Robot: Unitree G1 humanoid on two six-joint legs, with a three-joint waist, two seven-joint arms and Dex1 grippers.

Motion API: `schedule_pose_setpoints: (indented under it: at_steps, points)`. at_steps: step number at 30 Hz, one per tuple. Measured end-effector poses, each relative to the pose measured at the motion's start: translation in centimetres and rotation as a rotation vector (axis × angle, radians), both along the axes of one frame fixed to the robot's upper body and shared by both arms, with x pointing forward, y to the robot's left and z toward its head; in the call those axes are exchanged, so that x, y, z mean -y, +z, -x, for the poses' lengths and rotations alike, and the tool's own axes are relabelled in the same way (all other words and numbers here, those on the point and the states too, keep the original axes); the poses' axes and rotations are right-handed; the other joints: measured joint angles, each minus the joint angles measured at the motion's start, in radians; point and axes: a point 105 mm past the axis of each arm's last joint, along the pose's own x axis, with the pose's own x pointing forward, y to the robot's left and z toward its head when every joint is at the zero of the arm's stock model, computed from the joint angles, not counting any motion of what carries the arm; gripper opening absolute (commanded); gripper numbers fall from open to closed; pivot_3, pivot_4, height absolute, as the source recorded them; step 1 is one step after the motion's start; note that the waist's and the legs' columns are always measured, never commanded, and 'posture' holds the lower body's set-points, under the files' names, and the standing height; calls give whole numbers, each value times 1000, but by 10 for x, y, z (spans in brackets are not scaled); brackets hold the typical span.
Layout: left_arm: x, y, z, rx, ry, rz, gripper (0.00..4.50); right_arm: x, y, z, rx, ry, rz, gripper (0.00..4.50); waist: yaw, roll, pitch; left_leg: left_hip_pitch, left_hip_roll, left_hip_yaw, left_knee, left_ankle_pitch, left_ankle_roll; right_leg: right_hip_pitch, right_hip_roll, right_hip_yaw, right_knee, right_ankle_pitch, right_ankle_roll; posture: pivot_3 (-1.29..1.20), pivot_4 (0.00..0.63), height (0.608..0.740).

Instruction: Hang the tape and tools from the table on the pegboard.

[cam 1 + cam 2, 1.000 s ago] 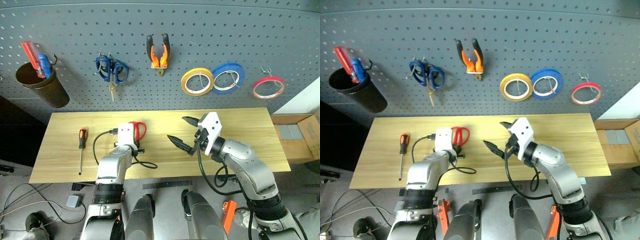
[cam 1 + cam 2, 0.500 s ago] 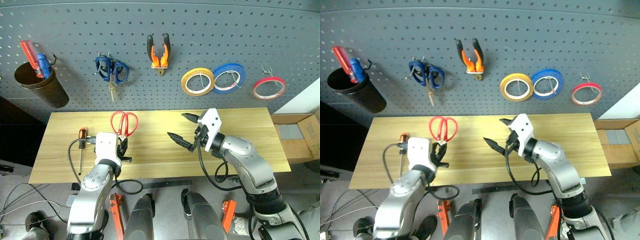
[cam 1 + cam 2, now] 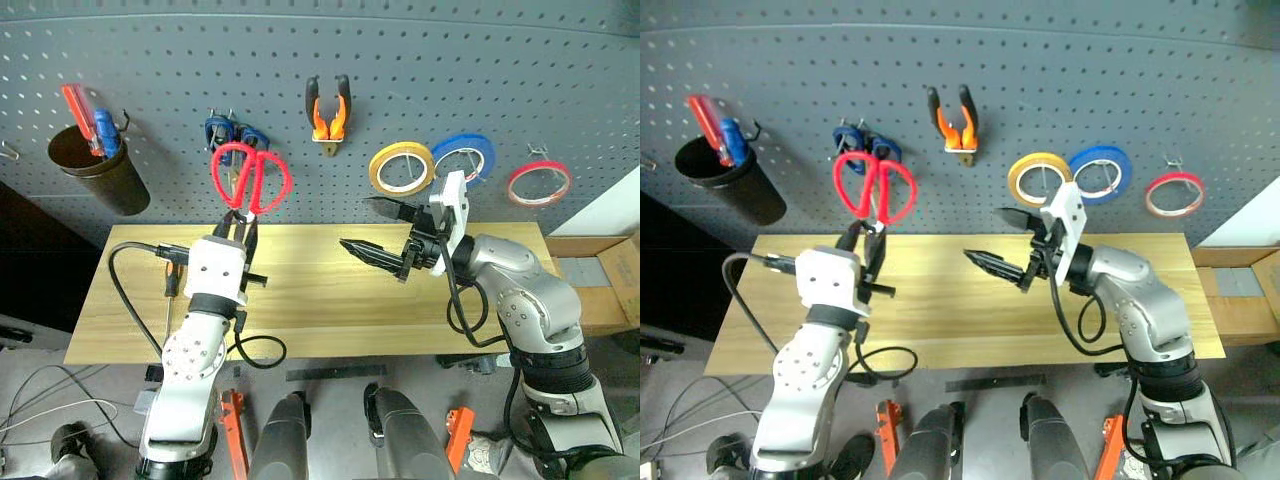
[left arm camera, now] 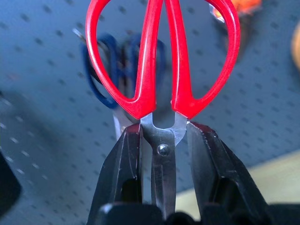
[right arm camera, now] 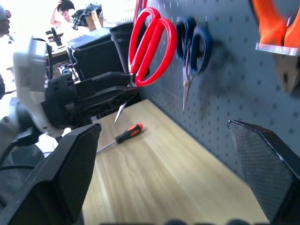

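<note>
Head views: at the upper left of the frame a dark cup (image 3: 98, 178) hangs on the pegboard (image 3: 420, 60), holding a red-handled tool (image 3: 76, 108) and a blue-handled one (image 3: 106, 128). The red scissors (image 3: 250, 180) stand handles up, left of centre, in front of the pegboard and above the counter (image 3: 310, 290). Their loops are bright red and oval, their steel blades point down into the left tool (image 3: 238, 232), which is clamped on them at the pivot. Directly behind them hang the blue scissors (image 3: 228, 135), partly covered by the red loops. The pliers (image 3: 328, 108) hang at top centre. To the right hang the yellow tape (image 3: 401, 167), the blue tape (image 3: 463, 155) and the red tape (image 3: 538, 183). The screwdriver (image 3: 169, 290) lies on the counter's left end, half hidden by the left arm. The right tool (image 3: 382, 232) hovers over the counter at centre right, its fingers wide apart and empty.

Left wrist view: two black fingers (image 4: 121, 168) press the steel shank of the red scissors (image 4: 161, 61) just below the handles; the blue scissors (image 4: 115, 70) are blurred behind.

Right wrist view: the red scissors (image 5: 150, 44) sit beside the blue scissors (image 5: 194, 44), and the screwdriver (image 5: 123, 137) lies on the counter (image 5: 168, 178).
</note>
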Motion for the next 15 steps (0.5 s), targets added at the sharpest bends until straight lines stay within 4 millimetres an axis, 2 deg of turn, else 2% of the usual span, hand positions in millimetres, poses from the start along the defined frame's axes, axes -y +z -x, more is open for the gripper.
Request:
schedule_pose_setpoints:
  at_steps: [10,15]
  points:
    - [-14,6,-4,55,48,11,1013,-3,0,-8,33,-16,6,4500,1,-1,-36,1,-2,2,3,3,3,2,-2,1,2,3,-1,-5,150,740]
    - [-24,-2,-13,21,84,39,1013,-3,1,-8,37,-15,6,4500,1,-1,-43,2,-2,3,3,5,4,2,-1,0,4,5,-2,-5,150,740]
